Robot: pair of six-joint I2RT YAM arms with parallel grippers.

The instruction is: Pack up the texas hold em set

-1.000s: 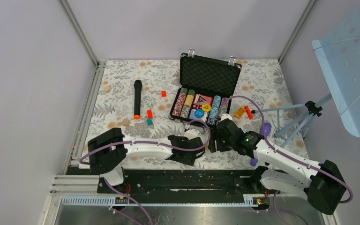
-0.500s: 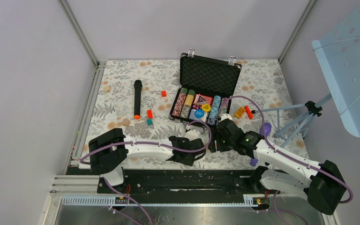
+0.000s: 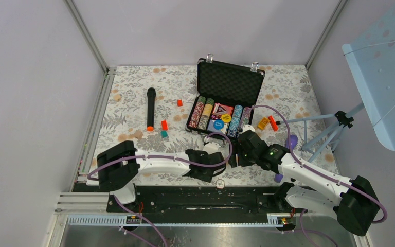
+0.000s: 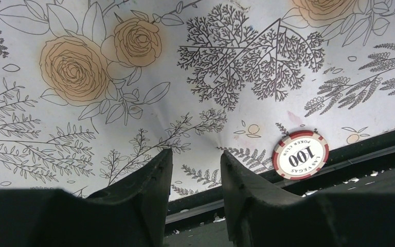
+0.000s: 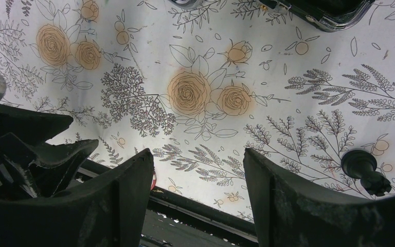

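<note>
Left hand (image 4: 194,158) narrowly parted, holding nothing. Chip (image 4: 300,154) now lies just right of it at the table (image 4: 236,51) edge; not there a second ago. Probably dropped, so it needs re-picking.

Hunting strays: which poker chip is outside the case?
The red 100 chip at the table's near edge by the left gripper; other chips sit inside the briefcase.

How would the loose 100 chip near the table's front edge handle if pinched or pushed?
The chip lies flat and thin, so the fingers probably get little edge to pinch; it may slide on the cloth. It looks rigid, unlikely to flex. Sitting at the cloth's edge over the black rail, a nudge could drop it off.
</note>
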